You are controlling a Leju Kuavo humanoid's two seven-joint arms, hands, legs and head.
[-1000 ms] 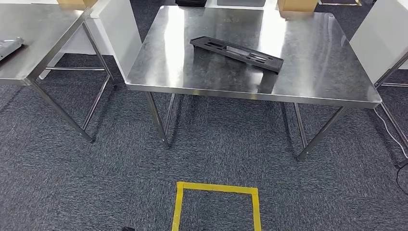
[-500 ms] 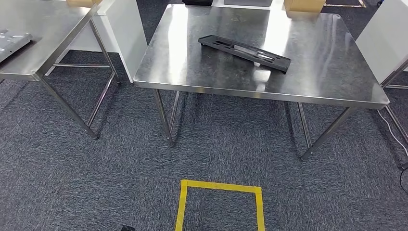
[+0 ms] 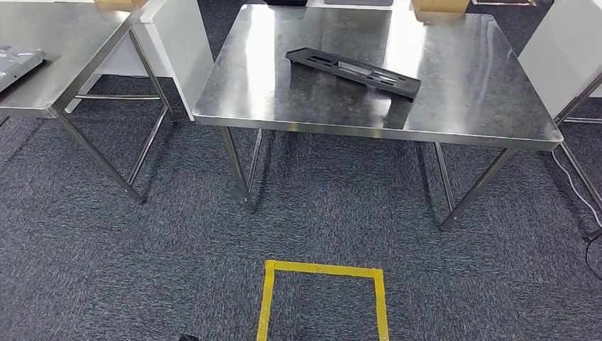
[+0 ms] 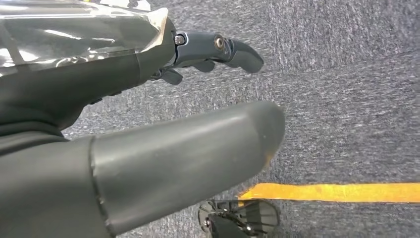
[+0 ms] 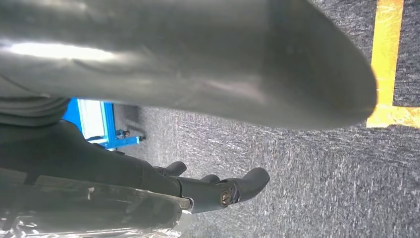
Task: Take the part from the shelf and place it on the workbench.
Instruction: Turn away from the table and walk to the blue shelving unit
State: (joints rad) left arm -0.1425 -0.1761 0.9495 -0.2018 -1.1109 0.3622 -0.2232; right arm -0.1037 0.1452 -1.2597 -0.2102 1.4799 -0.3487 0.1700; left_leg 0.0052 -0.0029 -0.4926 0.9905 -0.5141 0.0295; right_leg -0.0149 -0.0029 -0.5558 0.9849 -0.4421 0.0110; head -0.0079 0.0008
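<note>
The part (image 3: 353, 72), a long flat black piece with slots, lies at a slant on the steel workbench (image 3: 454, 114) ahead of me, toward its far middle. Nothing touches it. My left hand (image 4: 148, 99) hangs over the grey carpet, its thick thumb (image 4: 188, 158) apart from the dark fingers (image 4: 218, 49), with nothing held. My right hand (image 5: 148, 89) hangs the same way over the carpet, fingers (image 5: 233, 191) spread away from the thumb and empty.
A second steel table (image 3: 64, 42) stands at the left with a silver piece (image 3: 18, 60) on it. White panels (image 3: 177, 50) flank the workbench. A yellow tape square (image 3: 323, 270) marks the carpet before me. A cable (image 3: 578, 192) runs along the floor at right.
The whole picture has shifted a little as the camera moved. The part lies at the same spot on the workbench.
</note>
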